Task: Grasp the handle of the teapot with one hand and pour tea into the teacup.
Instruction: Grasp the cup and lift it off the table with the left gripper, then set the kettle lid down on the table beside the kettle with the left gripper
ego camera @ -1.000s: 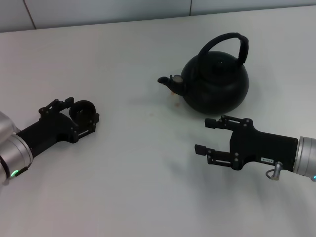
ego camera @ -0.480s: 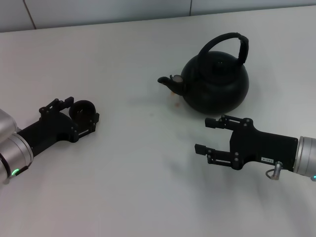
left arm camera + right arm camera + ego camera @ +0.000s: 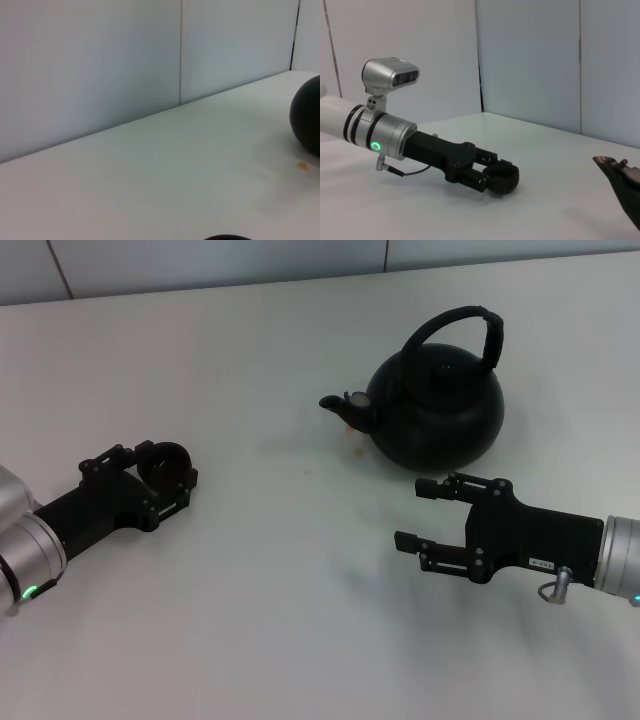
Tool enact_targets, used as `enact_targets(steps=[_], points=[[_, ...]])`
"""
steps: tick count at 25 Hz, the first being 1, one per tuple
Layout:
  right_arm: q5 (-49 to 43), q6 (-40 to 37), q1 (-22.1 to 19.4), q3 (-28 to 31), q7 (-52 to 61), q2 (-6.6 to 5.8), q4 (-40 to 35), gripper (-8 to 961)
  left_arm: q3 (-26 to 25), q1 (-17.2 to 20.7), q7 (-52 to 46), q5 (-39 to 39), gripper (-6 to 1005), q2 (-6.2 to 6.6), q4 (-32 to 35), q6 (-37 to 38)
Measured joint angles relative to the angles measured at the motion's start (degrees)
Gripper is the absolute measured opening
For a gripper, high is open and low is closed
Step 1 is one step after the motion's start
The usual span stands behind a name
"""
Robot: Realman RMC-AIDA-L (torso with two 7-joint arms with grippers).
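The matte-black teapot (image 3: 440,410) stands on the white table at the back right, its spout (image 3: 340,405) pointing to the left and its arched handle (image 3: 455,320) upright. My right gripper (image 3: 414,514) is open and empty, just in front of the teapot, apart from it. The small black teacup (image 3: 163,462) sits at the left, between the fingers of my left gripper (image 3: 155,475), which is closing on it. The right wrist view shows the left gripper (image 3: 495,172) around the teacup (image 3: 506,181) on the table, and the teapot's spout (image 3: 620,175).
A small orange stain (image 3: 352,450) lies on the table below the spout; it also shows in the left wrist view (image 3: 302,166) beside the teapot's edge (image 3: 307,120). A grey panelled wall (image 3: 200,260) runs behind the table.
My left gripper's fingers have closed in on the teacup, which shifted slightly left. The right arm and teapot have not moved.
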Motion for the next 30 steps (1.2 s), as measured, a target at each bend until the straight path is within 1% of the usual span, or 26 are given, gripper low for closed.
enact_targets(steps=[3, 9, 10, 11, 12, 17, 18, 19, 20, 21, 23, 24, 30], points=[[0.01, 0.0, -0.02, 0.0, 0.0, 0.0, 0.0, 718, 0.02, 0.02, 0.0, 0.0, 693, 0.02, 0.0, 0.58], [0.01, 0.0, -0.15, 0.0, 0.0, 0.0, 0.0, 718, 0.44, -0.66, -1.03, 0.51, 691, 0.12, -0.05, 4.63], [0.01, 0.0, -0.19, 0.0, 0.0, 0.0, 0.0, 718, 0.73, -1.0, -1.2, 0.59, 691, 0.12, -0.14, 5.02], [0.01, 0.0, -0.29, 0.0, 0.0, 0.0, 0.0, 718, 2.38, -2.34, -1.47, 0.74, 691, 0.11, -1.04, 5.31], [0.01, 0.0, -0.29, 0.0, 0.0, 0.0, 0.0, 718, 2.38, -2.34, -1.47, 0.74, 691, 0.11, -1.04, 5.31], [0.01, 0.0, -0.45, 0.0, 0.0, 0.08, 0.1, 717, 6.55, -6.15, -1.53, 0.79, 691, -0.07, -3.66, 4.63], [0.01, 0.0, -0.45, 0.0, 0.0, 0.08, 0.1, 717, 6.55, -6.15, -1.53, 0.79, 691, -0.07, -3.66, 4.63], [0.01, 0.0, -0.53, 0.0, 0.0, 0.09, 0.15, 717, 7.01, -7.2, -1.52, 0.8, 692, -0.1, -4.59, 4.4], [0.01, 0.0, -0.53, 0.0, 0.0, 0.09, 0.15, 717, 7.01, -7.2, -1.52, 0.8, 692, -0.1, -4.59, 4.4], [0.01, 0.0, -0.64, 0.0, 0.0, 0.09, 0.18, 717, 7.14, -8.19, -1.41, 0.8, 692, -0.15, -5.39, 4.23], [0.01, 0.01, -0.68, 0.0, 0.0, 0.09, 0.21, 717, 7.18, -8.55, -1.28, 0.8, 692, -0.18, -5.77, 4.09], [0.01, 0.0, -0.69, 0.0, 0.0, 0.09, 0.24, 717, 7.48, -9.32, -0.96, 0.8, 692, -0.19, -6.52, 3.74], [0.0, 0.0, -0.71, -0.05, 0.0, 0.05, 0.29, 717, 7.87, -10.17, -0.78, 0.8, 692, -0.23, -7.53, 2.29]])
